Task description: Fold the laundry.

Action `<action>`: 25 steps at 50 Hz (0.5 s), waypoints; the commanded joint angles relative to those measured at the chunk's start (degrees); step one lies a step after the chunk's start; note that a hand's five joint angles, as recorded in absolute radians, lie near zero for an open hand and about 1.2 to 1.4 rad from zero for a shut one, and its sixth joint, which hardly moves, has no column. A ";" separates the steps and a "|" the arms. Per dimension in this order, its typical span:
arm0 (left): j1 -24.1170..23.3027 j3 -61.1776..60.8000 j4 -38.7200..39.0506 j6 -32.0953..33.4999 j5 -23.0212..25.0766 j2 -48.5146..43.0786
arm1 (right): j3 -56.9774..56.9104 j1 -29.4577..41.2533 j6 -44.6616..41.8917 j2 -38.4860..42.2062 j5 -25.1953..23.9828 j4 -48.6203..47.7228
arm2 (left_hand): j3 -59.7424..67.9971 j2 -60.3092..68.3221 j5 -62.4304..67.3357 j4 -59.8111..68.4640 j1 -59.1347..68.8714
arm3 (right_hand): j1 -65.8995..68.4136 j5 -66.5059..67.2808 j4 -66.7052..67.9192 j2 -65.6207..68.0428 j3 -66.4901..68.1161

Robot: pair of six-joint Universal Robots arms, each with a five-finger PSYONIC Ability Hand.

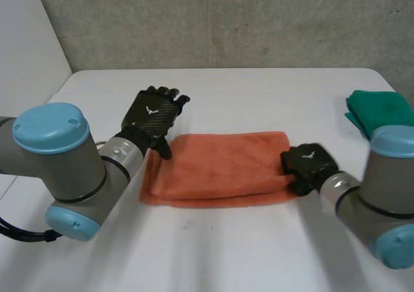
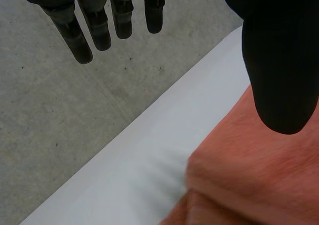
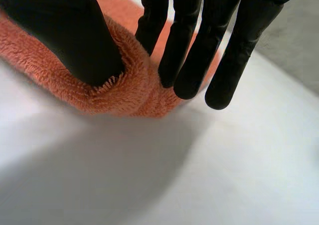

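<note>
Pinching the right end of the towel (image 1: 220, 166) between thumb and fingers, right hand (image 1: 309, 168) seems to begin another fold; left hand (image 1: 152, 114) hovers, fingers straight, apart. Next, probably: carry that end leftward.

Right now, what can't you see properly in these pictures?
1. The green cloth: head view, cut off by the picture's edge and partly behind the right arm.
2. The orange towel: its right end is under the right hand in the head view.
3. Left wrist view: the thumb of the left hand covers part of the towel; more runs off the edge.
</note>
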 commanded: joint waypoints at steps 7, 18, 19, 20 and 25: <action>0.69 -1.97 -2.49 -0.32 -0.05 4.12 | 6.30 -9.14 -22.77 -11.20 0.38 0.26 | -1.56 -1.19 -2.30 -1.12 -0.56 | 27.05 14.08 11.91 12.73 12.33; 0.51 -1.97 -2.32 -0.49 -0.14 4.38 | -3.02 11.76 -25.25 -9.98 -2.77 -0.52 | -1.39 -1.02 -2.13 -0.95 -0.40 | 27.05 14.08 11.91 12.73 12.33; 0.51 -1.88 -2.32 -0.58 -0.23 4.47 | -3.64 14.74 -25.25 -8.23 -4.78 -0.61 | -1.39 -1.02 -2.13 -0.95 -0.40 | 27.05 14.08 11.91 12.73 12.33; 0.34 -1.62 -2.32 -1.19 -0.23 4.65 | -3.90 15.99 -25.25 -7.17 -5.76 -0.70 | -1.23 -0.85 -1.97 -0.78 -0.23 | 27.05 14.08 11.91 12.73 12.33; -0.36 -0.13 -2.40 -4.35 -2.33 4.56 | -4.17 21.09 -25.87 -2.86 -10.77 -0.61 | -0.89 -0.52 -1.63 -0.45 0.11 | 27.05 14.08 11.91 12.73 12.33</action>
